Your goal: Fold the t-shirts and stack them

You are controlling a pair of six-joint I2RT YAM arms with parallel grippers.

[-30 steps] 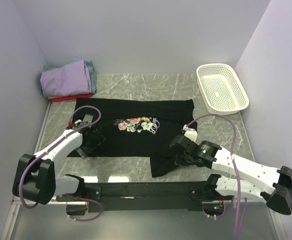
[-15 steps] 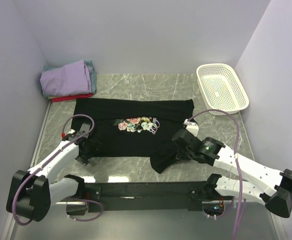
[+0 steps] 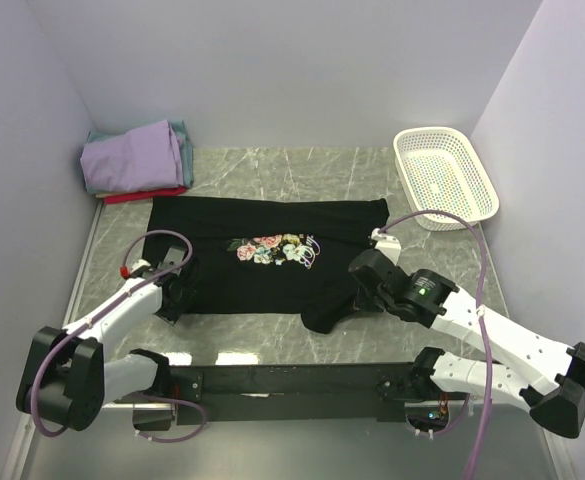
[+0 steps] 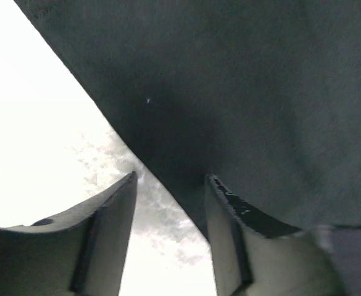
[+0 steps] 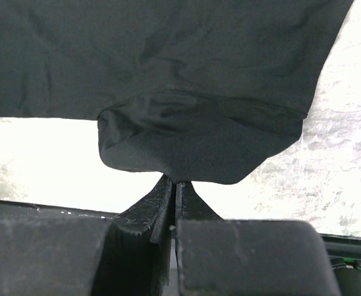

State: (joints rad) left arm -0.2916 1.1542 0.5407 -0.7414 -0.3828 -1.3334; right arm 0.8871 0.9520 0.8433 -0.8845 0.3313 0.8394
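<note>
Across the top external view, the black t-shirt lies spread on the marble table with its long axis running left to right, the pink-and-white rose print facing up near the middle; a small pale scrawl beside the print is too small to read, and which end is the neck cannot be told. At the shirt's near-left corner sits the left gripper, and at the near-right corner the right gripper meets a bunched lobe of cloth that hangs toward the table's near edge. Folded shirts are stacked in the far-left corner, lavender on top, teal behind, red at the bottom, and a white mesh basket stands far right. Only the left wrist view shows that gripper's state: its fingers stand apart, the shirt's slanting edge passing between them over bright tabletop. From the right wrist view, the other gripper is pinched tight on a rounded fold of the shirt, which puckers up from the nip.
</note>
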